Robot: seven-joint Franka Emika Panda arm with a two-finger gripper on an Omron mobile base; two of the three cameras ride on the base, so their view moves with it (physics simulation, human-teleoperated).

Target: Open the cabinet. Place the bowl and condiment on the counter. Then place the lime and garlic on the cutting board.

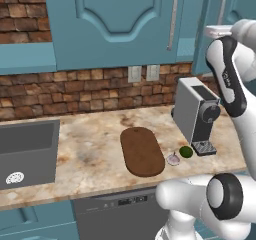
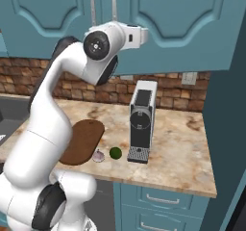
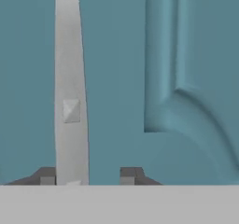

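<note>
Hand view: close on a teal cabinet (image 3: 116, 78) door, arched raised panel at right; silver bar handle (image 3: 71, 92) running up the picture between the two dark fingertips (image 3: 46, 175), nearer the left one, maybe touching it, with a clear gap to the right one; jaws (image 3: 87, 176) spread partway around the handle, not pinching it.

Right base view: white arm raised high, hand level with the lower part of the cabinet doors, near two slim handles (image 2: 114, 7) side by side; right-hand door partly open.

Left base view: on the marbled bench (image 1: 95, 149), a dark oval cutting board (image 1: 142, 150) lying flat; garlic (image 1: 173, 159) just beside the board's right end, lime (image 1: 186, 151) just right of the garlic, close to the foot of a grey coffee machine (image 1: 197, 115); neither fruit on the board; grey sink (image 1: 27, 151) at far left; brick wall behind, with two pale sockets (image 1: 143, 73) under the cabinet.
</note>
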